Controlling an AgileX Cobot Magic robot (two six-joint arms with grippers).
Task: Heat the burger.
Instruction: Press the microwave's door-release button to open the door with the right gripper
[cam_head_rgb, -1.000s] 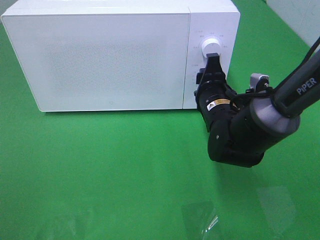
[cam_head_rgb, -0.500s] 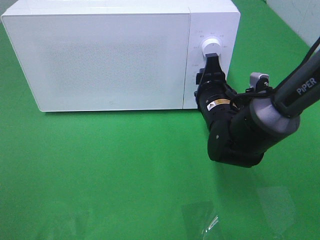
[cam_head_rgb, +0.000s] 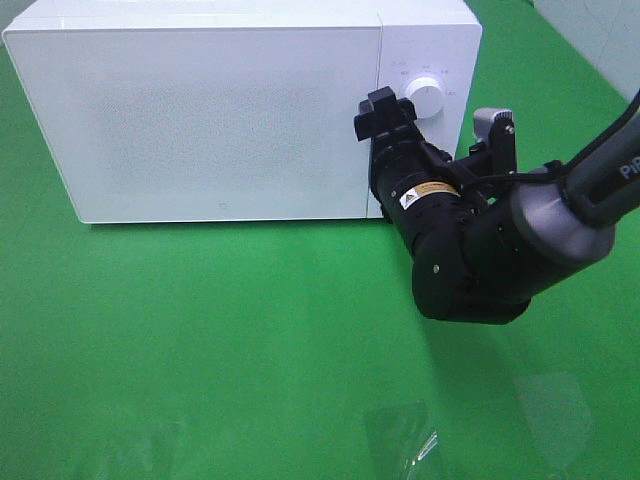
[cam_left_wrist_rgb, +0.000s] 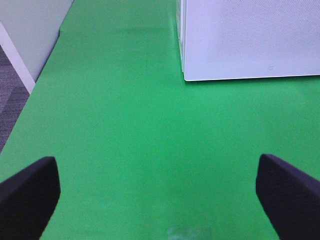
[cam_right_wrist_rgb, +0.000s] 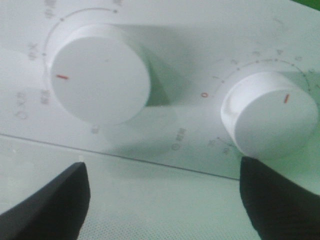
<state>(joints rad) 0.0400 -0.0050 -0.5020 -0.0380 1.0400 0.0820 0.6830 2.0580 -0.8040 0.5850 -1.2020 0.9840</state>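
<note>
I can't see the burger in any view; the microwave door is shut. My right jaws stand spread, facing its two dials; my left jaws are spread over the green tabletop.

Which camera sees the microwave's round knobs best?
The right wrist view: two knobs fill it, one beside the other, red marks clear. The exterior high view shows one knob, small; the right arm hides the other. The left wrist view shows only the microwave's corner.
</note>
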